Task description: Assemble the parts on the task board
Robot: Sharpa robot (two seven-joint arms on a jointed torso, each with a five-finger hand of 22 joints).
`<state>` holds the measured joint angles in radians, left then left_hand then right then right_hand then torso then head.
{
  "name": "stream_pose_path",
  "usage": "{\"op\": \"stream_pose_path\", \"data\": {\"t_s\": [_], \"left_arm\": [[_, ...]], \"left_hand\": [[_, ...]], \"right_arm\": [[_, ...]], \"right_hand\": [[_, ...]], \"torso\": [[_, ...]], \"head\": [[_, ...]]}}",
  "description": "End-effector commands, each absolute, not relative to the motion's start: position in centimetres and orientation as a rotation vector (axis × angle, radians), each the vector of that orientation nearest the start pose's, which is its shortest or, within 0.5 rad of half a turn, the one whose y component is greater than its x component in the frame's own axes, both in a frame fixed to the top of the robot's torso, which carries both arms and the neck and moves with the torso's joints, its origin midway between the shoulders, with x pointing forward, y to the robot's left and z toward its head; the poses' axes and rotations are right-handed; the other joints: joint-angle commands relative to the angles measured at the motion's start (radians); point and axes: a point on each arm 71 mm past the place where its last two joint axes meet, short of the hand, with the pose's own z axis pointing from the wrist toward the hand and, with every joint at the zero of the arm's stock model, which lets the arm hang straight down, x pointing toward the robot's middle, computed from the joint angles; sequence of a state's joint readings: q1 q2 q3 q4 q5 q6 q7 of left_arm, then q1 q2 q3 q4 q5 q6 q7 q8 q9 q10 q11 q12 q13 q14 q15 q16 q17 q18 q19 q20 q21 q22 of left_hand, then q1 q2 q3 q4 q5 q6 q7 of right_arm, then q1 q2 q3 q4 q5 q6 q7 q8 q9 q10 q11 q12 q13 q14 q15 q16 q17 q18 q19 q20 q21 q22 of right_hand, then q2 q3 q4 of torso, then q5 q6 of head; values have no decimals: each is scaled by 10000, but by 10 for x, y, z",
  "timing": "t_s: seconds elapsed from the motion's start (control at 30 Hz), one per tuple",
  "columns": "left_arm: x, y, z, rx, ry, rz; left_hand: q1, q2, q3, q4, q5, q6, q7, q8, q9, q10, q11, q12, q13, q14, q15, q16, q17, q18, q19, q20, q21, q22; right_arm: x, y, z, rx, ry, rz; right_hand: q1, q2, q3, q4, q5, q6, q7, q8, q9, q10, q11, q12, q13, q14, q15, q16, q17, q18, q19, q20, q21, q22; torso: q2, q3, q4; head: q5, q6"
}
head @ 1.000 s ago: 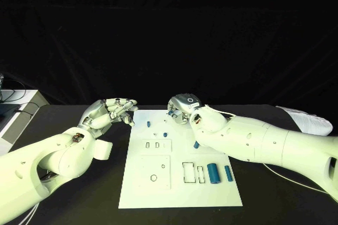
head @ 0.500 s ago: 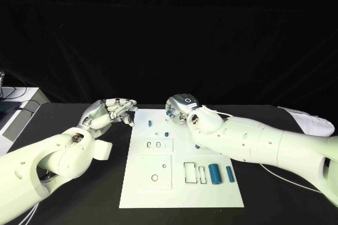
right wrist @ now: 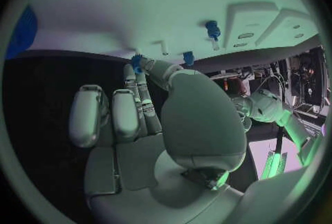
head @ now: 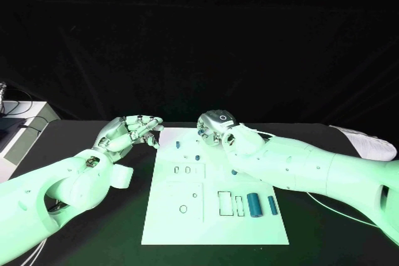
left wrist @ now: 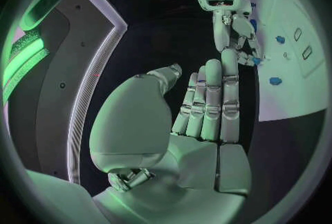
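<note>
One small blue part at right hand fingers, hidden overhead.

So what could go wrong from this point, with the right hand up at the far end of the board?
1. The right hand pinches a small blue part at its fingers' tips only, so it may slip.
2. Loose blue pegs stand close under that arm and could be knocked over.
3. The left hand holds nothing and does not brace the task board, which might shift.

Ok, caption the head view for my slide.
Both hands, left and right, hover at the white board's far edge.
</note>
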<state>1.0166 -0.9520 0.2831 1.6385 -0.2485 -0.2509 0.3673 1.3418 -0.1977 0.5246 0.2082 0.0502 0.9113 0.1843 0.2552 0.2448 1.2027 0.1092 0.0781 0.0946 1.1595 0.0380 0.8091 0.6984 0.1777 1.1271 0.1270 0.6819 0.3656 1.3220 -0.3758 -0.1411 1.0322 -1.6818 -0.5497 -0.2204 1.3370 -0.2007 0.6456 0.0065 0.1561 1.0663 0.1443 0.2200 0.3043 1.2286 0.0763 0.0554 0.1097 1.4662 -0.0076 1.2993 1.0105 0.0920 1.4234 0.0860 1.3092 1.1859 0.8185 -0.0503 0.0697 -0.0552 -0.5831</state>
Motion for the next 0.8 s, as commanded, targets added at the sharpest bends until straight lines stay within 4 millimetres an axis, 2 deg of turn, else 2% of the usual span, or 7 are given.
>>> {"op": "stream_pose_path", "data": {"t_s": [0.03,0.43,0.5,0.53,0.63,0.73,0.8], "left_arm": [[473,231,-129,-8856,13164,-16625],[473,232,-129,-8853,13166,-16627],[473,232,-129,-8852,13167,-16629],[473,232,-129,-8851,13167,-16629],[473,232,-129,-8851,13168,-16628],[473,232,-129,-8855,13166,-16617],[473,232,-129,-8856,13165,-16613]], "left_hand": [[-26,84,51,6,4,-43,14,-48,9,-16,47,-61,9,-81,9,60,9,18,-47,-3,34,9],[-26,84,51,6,4,-43,14,-48,9,-16,47,-61,9,-81,9,60,9,18,-47,-3,34,9],[-26,84,51,6,4,-43,14,-48,9,-16,47,-61,9,-81,9,60,9,18,-47,-3,34,9],[-26,84,51,6,4,-43,14,-48,9,-16,47,-61,9,-81,9,60,9,18,-47,-3,34,9],[-26,84,51,6,4,-43,14,-48,9,-16,47,-61,9,-81,9,60,9,18,-47,-3,34,9],[-26,84,51,6,4,-43,14,-48,9,-16,47,-61,9,-81,9,60,9,18,-47,-3,34,9],[-26,84,51,6,4,-43,14,-48,9,-16,47,-61,9,-81,9,60,9,18,-47,-3,34,9]], "right_arm": [[569,-98,-155,-3104,13391,4003],[568,-96,-155,-3217,13487,4052],[569,-96,-155,-3216,13488,4089],[569,-96,-155,-3212,13484,4099],[569,-96,-155,-3182,13454,4121],[570,-97,-154,-3146,13421,4135],[570,-97,-154,-3124,13407,4140]], "right_hand": [[6,-125,10,-47,-60,-80,17,12,-10,-25,18,56,15,82,-7,53,-21,-166,33,41,-19,-8],[-110,-275,37,-21,-142,-214,56,-58,34,-204,69,48,-21,50,40,43,-98,-149,-22,82,-81,-73],[-215,-386,46,33,-278,-401,104,-169,35,-427,125,42,-79,2,91,-23,-256,-111,-117,123,-230,-261],[-301,-494,29,93,-550,-674,121,-334,0,-758,181,56,-166,-96,137,-182,-559,-27,-306,167,-550,-674],[-344,-618,-199,164,-672,-1021,73,-540,-36,-1234,198,51,-292,-206,161,-407,-976,86,-543,205,-1013,-1231],[-154,-543,-787,217,-686,-1353,-24,-747,-71,-1787,267,57,-392,-312,186,-669,-1451,185,-757,257,-1547,-1837],[-82,-502,-985,241,-682,-1387,-16,-779,-75,-1879,280,65,-398,-319,207,-705,-1517,208,-775,258,-1641,-1930]], "torso": [[5,4,-15],[22,13,-20],[24,12,-17],[24,10,-15],[20,2,-6],[22,7,-13],[25,8,-16]], "head": [[8,-14],[38,-21],[60,-36],[63,-36],[56,-41],[64,-50],[66,-54]]}}
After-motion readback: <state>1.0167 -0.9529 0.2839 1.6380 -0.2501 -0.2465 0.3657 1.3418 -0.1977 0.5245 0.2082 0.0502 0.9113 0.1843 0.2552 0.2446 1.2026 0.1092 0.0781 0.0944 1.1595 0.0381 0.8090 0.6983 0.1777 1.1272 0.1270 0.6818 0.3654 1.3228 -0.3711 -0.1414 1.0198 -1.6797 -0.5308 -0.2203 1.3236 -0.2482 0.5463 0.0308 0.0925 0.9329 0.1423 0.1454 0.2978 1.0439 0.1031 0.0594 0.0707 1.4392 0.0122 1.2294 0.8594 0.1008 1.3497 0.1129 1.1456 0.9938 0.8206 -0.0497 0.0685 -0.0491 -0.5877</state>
